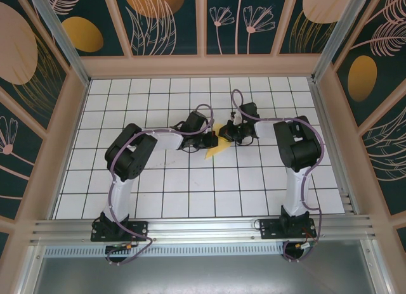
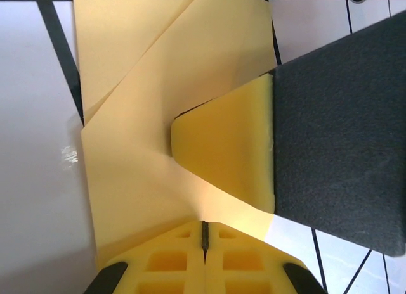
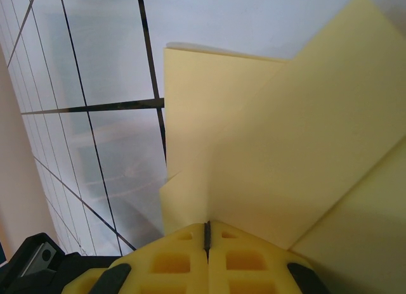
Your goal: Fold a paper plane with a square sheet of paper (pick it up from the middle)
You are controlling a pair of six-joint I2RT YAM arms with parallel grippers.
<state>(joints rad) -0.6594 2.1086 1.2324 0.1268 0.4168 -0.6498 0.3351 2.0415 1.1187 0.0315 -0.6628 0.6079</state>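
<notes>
The square sheet of paper (image 1: 214, 149) is pale yellow and partly folded into layered diagonal flaps. It sits mid-table between both arms. My left gripper (image 1: 213, 140) is shut on it, and in the left wrist view the jaws (image 2: 204, 225) close on the paper (image 2: 133, 154). My right gripper (image 1: 227, 133) is also shut on it, its jaws (image 3: 206, 228) pinching the paper (image 3: 279, 142) at a crease. The right gripper's yellow fingertip (image 2: 228, 148) presses the sheet from the far side. No slim dart-shaped paper plane is in view.
The white grid table (image 1: 190, 180) is ringed by wooden walls (image 1: 203, 66) with patterned panels. An aluminium rail (image 1: 203, 227) runs along the near edge by the arm bases. Both arms reach inward and crowd the table's centre.
</notes>
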